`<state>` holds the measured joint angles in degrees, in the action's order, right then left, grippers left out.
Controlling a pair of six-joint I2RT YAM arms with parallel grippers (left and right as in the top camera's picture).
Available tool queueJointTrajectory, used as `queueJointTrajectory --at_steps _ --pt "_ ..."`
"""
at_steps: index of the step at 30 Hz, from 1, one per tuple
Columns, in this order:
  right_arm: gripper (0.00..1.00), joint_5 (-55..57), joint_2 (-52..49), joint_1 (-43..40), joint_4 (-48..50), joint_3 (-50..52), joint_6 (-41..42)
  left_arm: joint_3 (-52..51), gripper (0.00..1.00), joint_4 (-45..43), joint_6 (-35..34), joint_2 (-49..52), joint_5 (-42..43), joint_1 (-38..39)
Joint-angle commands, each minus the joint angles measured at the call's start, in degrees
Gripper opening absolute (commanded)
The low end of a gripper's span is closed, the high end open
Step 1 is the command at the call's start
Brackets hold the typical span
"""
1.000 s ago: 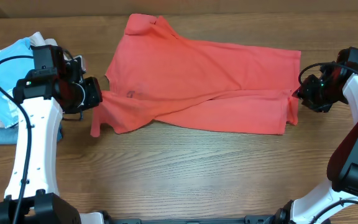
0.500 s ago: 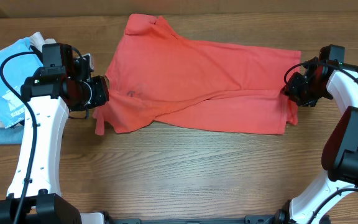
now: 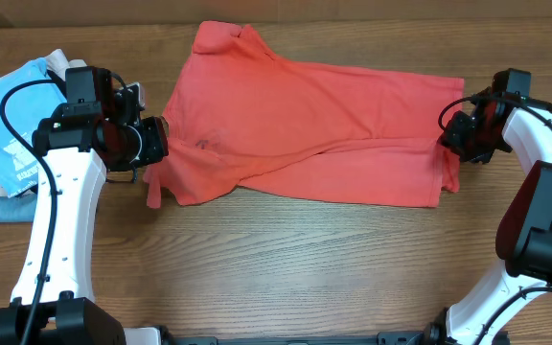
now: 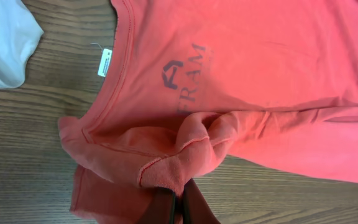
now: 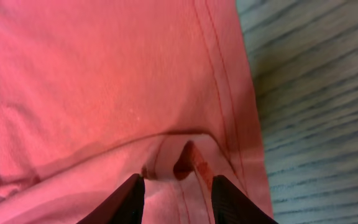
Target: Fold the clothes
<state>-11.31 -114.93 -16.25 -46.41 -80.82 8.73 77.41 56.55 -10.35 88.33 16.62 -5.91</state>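
Shirt (image 3: pixel 305 125) cloth is wadded in the left gripper (image 4: pixel 178 208), whose jaws are pinched tight on a bunch of sleeve and shoulder. Just ahead of that pinch lie the collar and neck tag (image 4: pixel 105 62), with the chest lettering beyond. The right gripper (image 5: pixel 176 193) stands part open astride a small pucker of hem, its fingers (image 5: pixel 132 198) resting on the cloth without clamping it. Between the two grippers the shirt lies spread on the table (image 3: pixel 276 278), with a slanting crease across it.

The main risk, I judge, is an uneven lift. The left wad likely holds several layers, so pulling it could drag the whole collar end askew. If the right jaws close on the pucker alone, they may catch one layer or slip off the hem, and that end would sag. Behind the left gripper the blue shirt (image 3: pixel 12 144) sits near enough to be snagged on a backward swing.
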Motion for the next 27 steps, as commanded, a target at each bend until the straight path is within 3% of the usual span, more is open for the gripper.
queueJointTrajectory --at_steps 1,19,27 --pt "0.36 0.39 -1.46 -0.07 0.59 -0.17 -0.48 0.48 0.04 -0.04 0.02 0.39 -0.57 0.33" --pt "0.35 0.09 -4.02 1.20 2.69 -0.17 -1.51 0.48 0.04 -0.11 0.04 0.39 -0.70 0.33" --pt "0.27 -2.71 -4.02 1.20 4.39 -0.17 -1.55 0.48 0.04 -0.04 0.04 0.39 -0.70 0.33"
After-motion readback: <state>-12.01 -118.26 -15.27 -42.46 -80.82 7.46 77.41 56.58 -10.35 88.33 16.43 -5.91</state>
